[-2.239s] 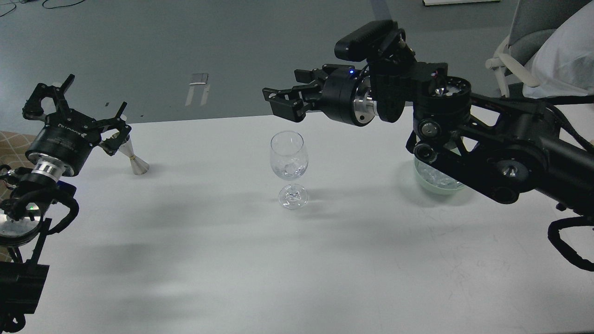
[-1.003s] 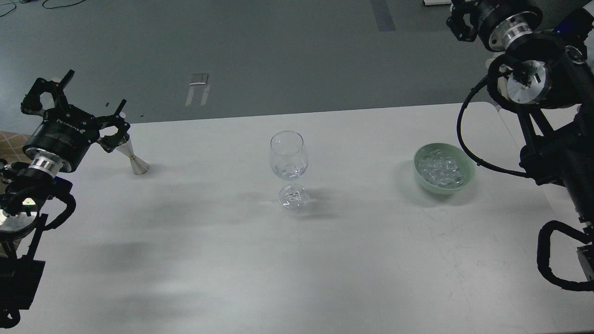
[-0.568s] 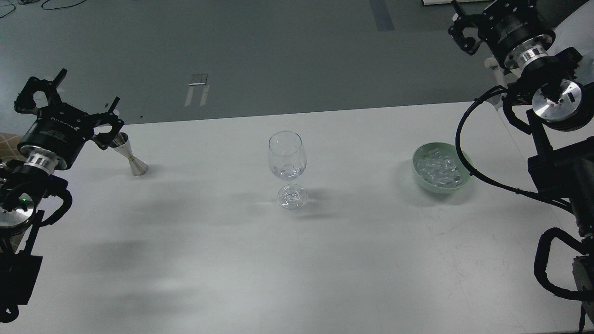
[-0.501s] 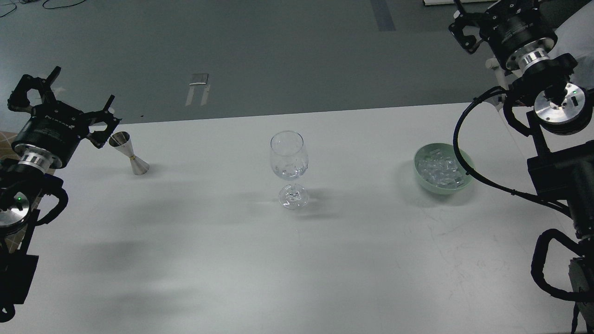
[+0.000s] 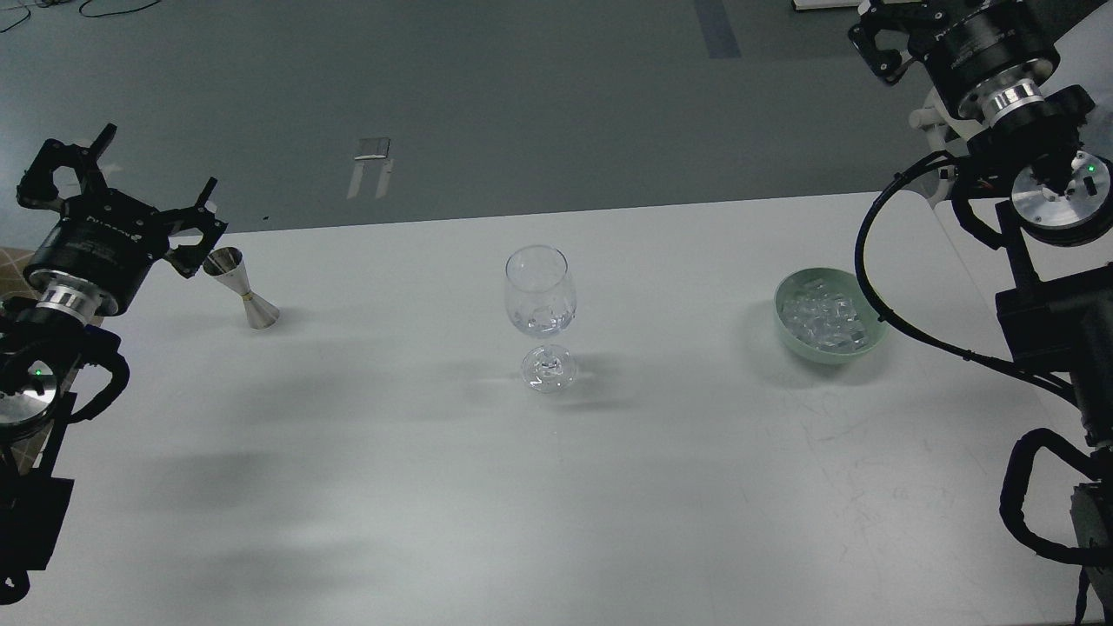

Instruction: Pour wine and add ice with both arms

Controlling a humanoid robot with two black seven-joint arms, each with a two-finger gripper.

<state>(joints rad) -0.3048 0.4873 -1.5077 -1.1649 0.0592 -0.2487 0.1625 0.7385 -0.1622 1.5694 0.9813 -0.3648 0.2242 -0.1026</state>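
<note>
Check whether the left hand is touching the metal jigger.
Cannot tell. In the head view the left hand's nearest finger tip overlaps the jigger's rim, but one view cannot separate contact from depth.

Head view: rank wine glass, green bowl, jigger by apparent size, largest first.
1. green bowl, low but wide, covers the most area.
2. wine glass, tallest but narrower; close to the green bowl in area, so this ranking is tentative.
3. jigger, clearly smallest.
All stand at similar table depth.
</note>
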